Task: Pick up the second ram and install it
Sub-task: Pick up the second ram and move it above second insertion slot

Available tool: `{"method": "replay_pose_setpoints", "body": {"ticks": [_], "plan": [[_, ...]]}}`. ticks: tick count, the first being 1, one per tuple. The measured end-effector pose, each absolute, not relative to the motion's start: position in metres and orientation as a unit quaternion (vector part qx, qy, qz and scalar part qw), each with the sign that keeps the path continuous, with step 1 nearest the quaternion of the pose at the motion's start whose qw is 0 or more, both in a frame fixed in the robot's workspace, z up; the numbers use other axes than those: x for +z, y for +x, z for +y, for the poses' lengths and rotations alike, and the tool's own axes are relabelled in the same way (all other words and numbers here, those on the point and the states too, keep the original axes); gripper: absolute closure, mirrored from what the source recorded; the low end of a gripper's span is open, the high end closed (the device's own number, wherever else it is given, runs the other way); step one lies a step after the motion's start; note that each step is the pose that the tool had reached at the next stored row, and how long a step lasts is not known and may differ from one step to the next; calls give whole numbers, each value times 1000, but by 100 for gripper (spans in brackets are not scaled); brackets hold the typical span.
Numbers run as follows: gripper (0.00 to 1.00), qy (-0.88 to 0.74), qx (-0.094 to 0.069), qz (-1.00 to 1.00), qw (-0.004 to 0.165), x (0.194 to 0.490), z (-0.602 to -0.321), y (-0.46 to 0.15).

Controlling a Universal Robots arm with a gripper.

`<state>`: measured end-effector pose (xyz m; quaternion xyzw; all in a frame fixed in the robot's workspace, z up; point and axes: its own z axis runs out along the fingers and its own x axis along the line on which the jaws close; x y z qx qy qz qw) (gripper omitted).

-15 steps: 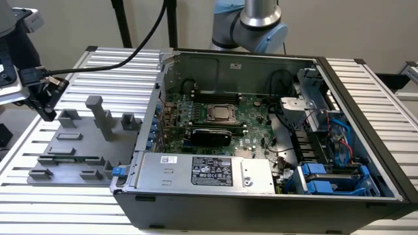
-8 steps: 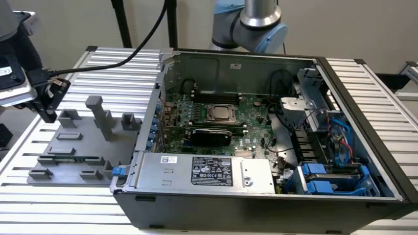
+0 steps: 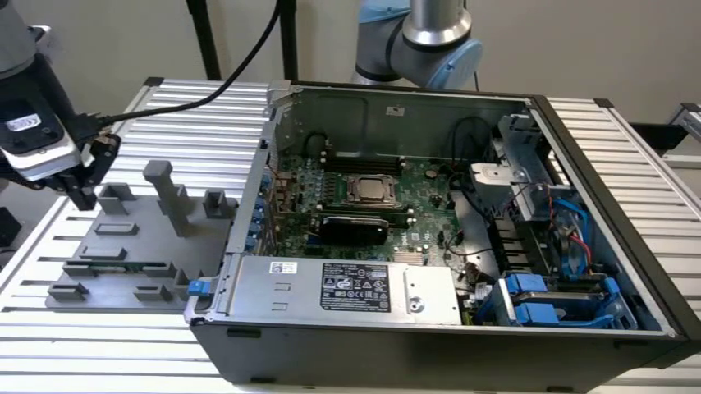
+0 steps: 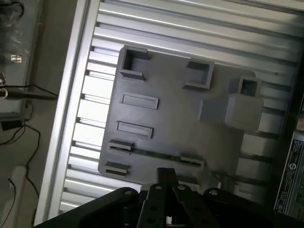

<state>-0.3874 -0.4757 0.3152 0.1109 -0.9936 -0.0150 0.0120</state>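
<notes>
- the end effector (image 3: 82, 197) hangs over the far corner of the grey fixture (image 3: 143, 283), at the exterior view's left, clear of the plastic.
- its fingers look narrow, tips drawn together in the wrist view (image 4: 167, 176), and there's nothing between them.
- the second ram (image 3: 115, 267) lies flat along the fixture's near side, a thin green strip running between two small clip blocks.
- in the exterior view it sits below the end effector and nearer the camera, apart from it, with no contact.
- from the wrist view the stick (image 4: 156, 155) shows as a dark thin line close to the fingertips, not touching them.
- count on the fixture: one ram stick, sitting in one pair of clips.
- one fixture, on the slatted metal counter (image 3: 110, 345), just beside the computer case (image 3: 438, 336).
- one case, lying open, at the exterior view's right of the fixture.
- inside it: one green motherboard (image 3: 422, 185), one square silver cpu (image 3: 370, 190), one long black card (image 3: 350, 226).
- one grey power supply (image 3: 350, 287) with a label sits along the case's near wall.
</notes>
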Motion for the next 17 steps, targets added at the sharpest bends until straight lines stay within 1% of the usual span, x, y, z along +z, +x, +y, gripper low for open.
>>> {"method": "replay_pose_setpoints", "body": {"ticks": [17], "plan": [[100,262,-13,-965,13,301,-476,-387]]}}
